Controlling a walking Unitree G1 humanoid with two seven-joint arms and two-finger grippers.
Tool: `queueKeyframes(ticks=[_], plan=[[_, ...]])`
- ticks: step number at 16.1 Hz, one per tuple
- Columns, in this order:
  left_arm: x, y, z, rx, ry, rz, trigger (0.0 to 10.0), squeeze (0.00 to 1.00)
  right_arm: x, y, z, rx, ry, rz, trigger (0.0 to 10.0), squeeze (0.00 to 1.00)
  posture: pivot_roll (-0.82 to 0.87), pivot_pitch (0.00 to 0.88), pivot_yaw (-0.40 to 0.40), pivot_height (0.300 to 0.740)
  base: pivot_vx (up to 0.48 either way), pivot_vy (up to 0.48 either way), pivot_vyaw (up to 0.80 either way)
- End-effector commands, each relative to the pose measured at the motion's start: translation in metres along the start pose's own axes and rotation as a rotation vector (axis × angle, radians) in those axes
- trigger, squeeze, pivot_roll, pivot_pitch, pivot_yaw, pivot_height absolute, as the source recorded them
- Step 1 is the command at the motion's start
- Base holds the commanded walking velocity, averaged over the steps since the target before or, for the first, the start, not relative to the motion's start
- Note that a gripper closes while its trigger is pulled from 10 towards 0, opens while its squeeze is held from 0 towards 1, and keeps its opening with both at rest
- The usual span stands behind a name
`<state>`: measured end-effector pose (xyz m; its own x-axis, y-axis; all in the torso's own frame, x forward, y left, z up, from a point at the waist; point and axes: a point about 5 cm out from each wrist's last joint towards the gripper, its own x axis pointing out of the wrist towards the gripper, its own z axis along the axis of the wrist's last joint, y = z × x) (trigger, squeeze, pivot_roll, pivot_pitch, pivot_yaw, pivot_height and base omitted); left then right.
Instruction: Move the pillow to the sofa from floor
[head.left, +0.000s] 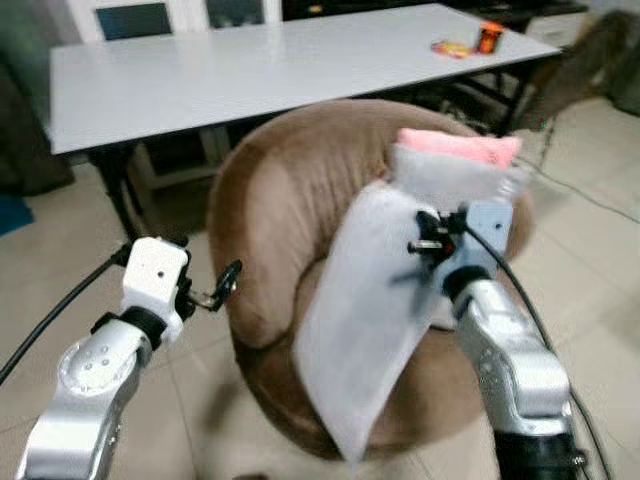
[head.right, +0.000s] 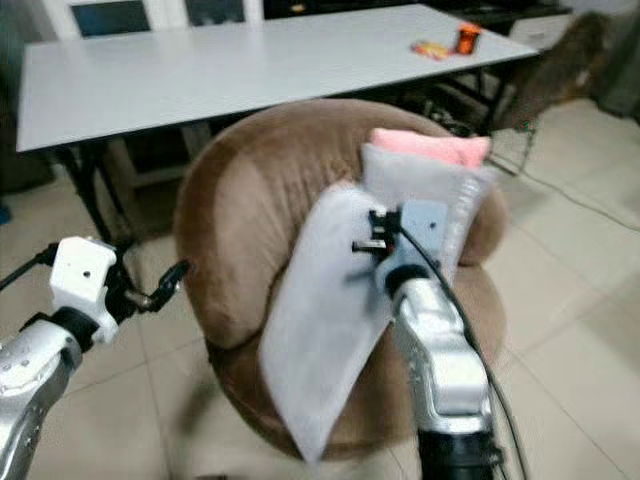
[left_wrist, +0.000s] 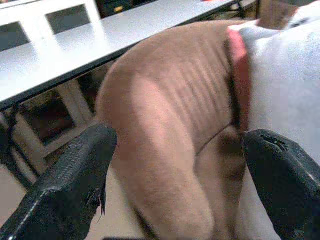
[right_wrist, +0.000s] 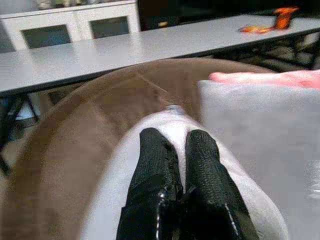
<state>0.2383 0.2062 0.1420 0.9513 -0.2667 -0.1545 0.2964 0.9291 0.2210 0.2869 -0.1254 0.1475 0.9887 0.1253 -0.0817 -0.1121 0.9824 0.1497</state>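
Note:
A white pillow (head.left: 365, 320) hangs tilted in front of the round brown sofa (head.left: 280, 210), its lower corner reaching down past the seat's front edge. My right gripper (right_wrist: 175, 134) is shut on the pillow's upper edge, its two black fingers (right_wrist: 155, 155) pressed together on the fabric. My left gripper (head.left: 215, 290) is held open beside the sofa's left side, apart from it, with nothing between its fingers (left_wrist: 75, 185). A second grey cushion with a pink top (head.left: 455, 160) rests against the sofa's backrest, behind the held pillow.
A long white table (head.left: 250, 70) stands right behind the sofa, with a small orange object (head.left: 488, 37) at its far right end. Black table legs (head.left: 120, 195) stand to the left. A cable (head.left: 590, 195) runs over the tiled floor at the right.

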Motion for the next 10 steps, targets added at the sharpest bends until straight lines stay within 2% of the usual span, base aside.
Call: queueKeyframes(ticks=[1, 7, 10], plan=[[0.0025, -0.0008, 0.0048, 0.006, -0.014, -0.009, 10.0, 0.0, 0.0001, -0.0022, 0.0127, -0.014, -0.062, -0.006, 10.0, 0.0, 0.02, 0.0, -0.014, 0.74, 0.315, 0.0, 0.0], [0.003, -0.0012, 0.0052, 0.009, -0.014, -0.015, 10.0, 0.0, 0.0008, -0.0028, 0.0131, -0.019, -0.069, -0.022, 10.0, 0.0, 0.02, 0.0, -0.01, 0.74, 0.311, 0.0, 0.0], [0.0033, -0.0074, 0.0081, 0.012, -0.039, -0.062, 10.0, 0.0, 0.0057, -0.004, 0.0134, -0.001, -0.074, -0.024, 10.0, 0.0, 0.02, 0.0, -0.009, 0.74, 0.0, 0.0, 0.0]])
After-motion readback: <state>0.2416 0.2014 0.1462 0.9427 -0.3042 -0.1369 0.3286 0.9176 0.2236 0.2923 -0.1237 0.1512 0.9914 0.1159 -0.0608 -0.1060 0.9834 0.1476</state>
